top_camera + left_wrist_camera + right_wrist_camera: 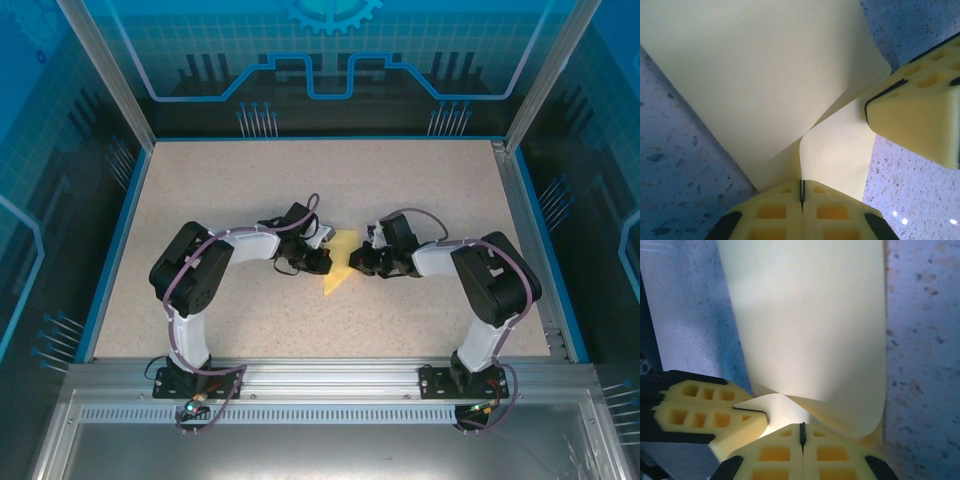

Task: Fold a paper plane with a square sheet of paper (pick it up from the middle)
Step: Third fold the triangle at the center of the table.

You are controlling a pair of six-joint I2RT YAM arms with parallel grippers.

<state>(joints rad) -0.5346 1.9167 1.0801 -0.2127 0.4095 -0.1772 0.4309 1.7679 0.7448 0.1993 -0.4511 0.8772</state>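
At bench centre, left claw (325, 262) and right claw (358, 262) each clamp the paper (341, 272); pulling apart could tear or free it.

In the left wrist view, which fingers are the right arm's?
The fingers at the right edge; the left fingers sit bottom centre, shut on the paper.

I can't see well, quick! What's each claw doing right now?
Left claw: closed, pinching the yellow paper.
Right claw: closed, pinching the same paper.
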